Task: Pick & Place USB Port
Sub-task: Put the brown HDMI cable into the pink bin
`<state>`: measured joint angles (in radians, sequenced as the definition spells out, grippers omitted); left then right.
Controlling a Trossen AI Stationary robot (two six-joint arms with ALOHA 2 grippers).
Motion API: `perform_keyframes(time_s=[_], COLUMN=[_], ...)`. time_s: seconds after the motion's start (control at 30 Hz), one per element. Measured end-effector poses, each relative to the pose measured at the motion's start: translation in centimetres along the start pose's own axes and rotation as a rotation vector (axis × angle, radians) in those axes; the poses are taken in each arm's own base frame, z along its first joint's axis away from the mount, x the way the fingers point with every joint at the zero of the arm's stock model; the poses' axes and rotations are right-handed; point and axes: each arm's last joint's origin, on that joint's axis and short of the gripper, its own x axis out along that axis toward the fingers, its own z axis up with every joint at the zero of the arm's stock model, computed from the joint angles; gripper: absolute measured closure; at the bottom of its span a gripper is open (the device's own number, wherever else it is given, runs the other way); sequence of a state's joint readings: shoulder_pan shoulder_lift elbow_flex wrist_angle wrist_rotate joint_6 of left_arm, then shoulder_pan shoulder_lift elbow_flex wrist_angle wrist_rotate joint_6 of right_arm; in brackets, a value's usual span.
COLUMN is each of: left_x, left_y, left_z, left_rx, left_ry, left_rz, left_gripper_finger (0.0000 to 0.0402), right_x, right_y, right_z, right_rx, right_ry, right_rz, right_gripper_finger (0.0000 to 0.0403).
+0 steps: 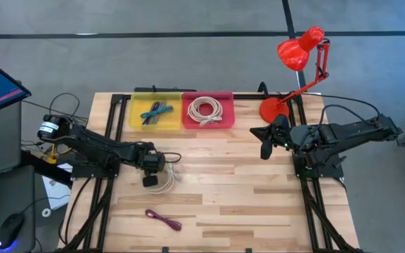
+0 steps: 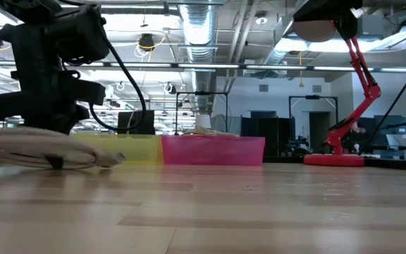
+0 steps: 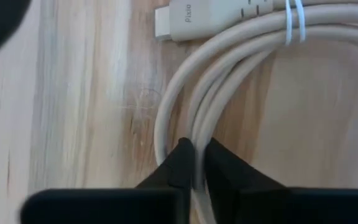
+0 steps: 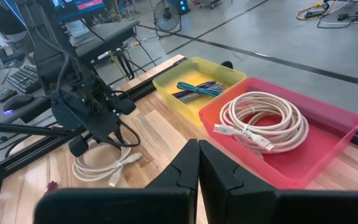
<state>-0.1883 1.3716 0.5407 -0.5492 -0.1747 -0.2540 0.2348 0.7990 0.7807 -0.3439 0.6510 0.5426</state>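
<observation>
A coiled white USB cable (image 1: 160, 181) lies on the wooden table left of centre; its plug (image 3: 185, 18) and a white tie (image 3: 294, 22) show in the left wrist view. My left gripper (image 1: 151, 171) stands over the coil's edge, shut on its strands (image 3: 195, 163). In the low view the coil (image 2: 44, 152) sits under the left arm. My right gripper (image 1: 264, 143) waits above the table's right part, shut and empty (image 4: 198, 158). A second white coil (image 1: 205, 109) lies in the pink tray (image 1: 225, 96). My left gripper pinches the curved strands of the white cable's loop (image 3: 194, 127) between its two fingertips (image 3: 182, 155), on the side of the coil away from the plug. The fingers come from above, pointing down, across the strands. The coil lies flat on the table.
A yellow tray (image 1: 136, 112) with coloured cables sits left of the pink tray at the far edge. A magenta cable (image 1: 164, 219) lies near the near edge. A red desk lamp (image 1: 297, 60) stands at the far right corner. Bare wood (image 1: 245, 197) fills the centre.
</observation>
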Motion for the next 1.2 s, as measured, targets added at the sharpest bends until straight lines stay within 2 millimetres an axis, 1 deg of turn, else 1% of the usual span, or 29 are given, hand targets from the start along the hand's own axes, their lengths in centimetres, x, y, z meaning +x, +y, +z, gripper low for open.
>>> perform_keyframes(time_s=[0.03, 0.13, 0.27, 0.3, 0.4, 0.63, 0.83, 0.93, 1.0, 1.1, 1.2], left_x=[0.0, -0.2, -1.2, -1.7, -3.8, -8.3, -11.5, -12.4, -12.8, -12.9, -12.9], left_y=[0.0, 0.0, 0.1, 0.2, 0.4, 1.5, 2.3, 2.6, 2.9, 3.6, 4.5], left_z=[0.0, 0.0, 0.1, 0.2, 1.1, 1.6, 1.9, 2.2, 2.4, 2.6, 2.9], left_rx=[-0.016, -0.049, -0.089, -0.101, -0.153, -0.235, -0.296, -0.319, -0.342, -0.385, -0.439], left_ry=[0.001, -0.007, -0.049, -0.068, -0.206, -0.453, -0.610, -0.653, -0.676, -0.693, -0.711], left_rz=[0.000, -0.003, -0.031, -0.036, -0.053, 0.005, 0.071, 0.125, 0.163, 0.213, 0.256], left_gripper_finger=[0.0384, 0.0385, 0.0386, 0.0387, 0.0387, 0.0387, 0.0387, 0.0387, 0.0387, 0.0387, 0.0387], right_x=[0.0, 0.0, 0.0, 0.0, 0.0, 0.0, 0.0, 0.1, 0.3, 0.9, 1.5], right_y=[0.0, 0.0, 0.0, 0.0, 0.0, 0.0, 0.0, 0.2, 0.5, 1.2, 1.7], right_z=[0.0, 0.0, 0.0, 0.0, 0.0, 0.0, 0.0, 0.1, 0.1, 0.2, 0.5], right_rx=[0.000, 0.000, 0.000, 0.000, 0.000, 0.000, 0.024, 0.095, 0.108, 0.139, 0.234], right_ry=[0.001, 0.000, 0.000, 0.000, 0.000, 0.000, -0.002, -0.006, 0.010, 0.009, -0.022], right_rz=[0.000, 0.000, 0.000, 0.000, 0.000, -0.001, 0.001, 0.016, 0.067, 0.119, 0.147], right_gripper_finger=[0.0402, 0.0402, 0.0402, 0.0402, 0.0402, 0.0402, 0.0402, 0.0402, 0.0402, 0.0402, 0.0401])
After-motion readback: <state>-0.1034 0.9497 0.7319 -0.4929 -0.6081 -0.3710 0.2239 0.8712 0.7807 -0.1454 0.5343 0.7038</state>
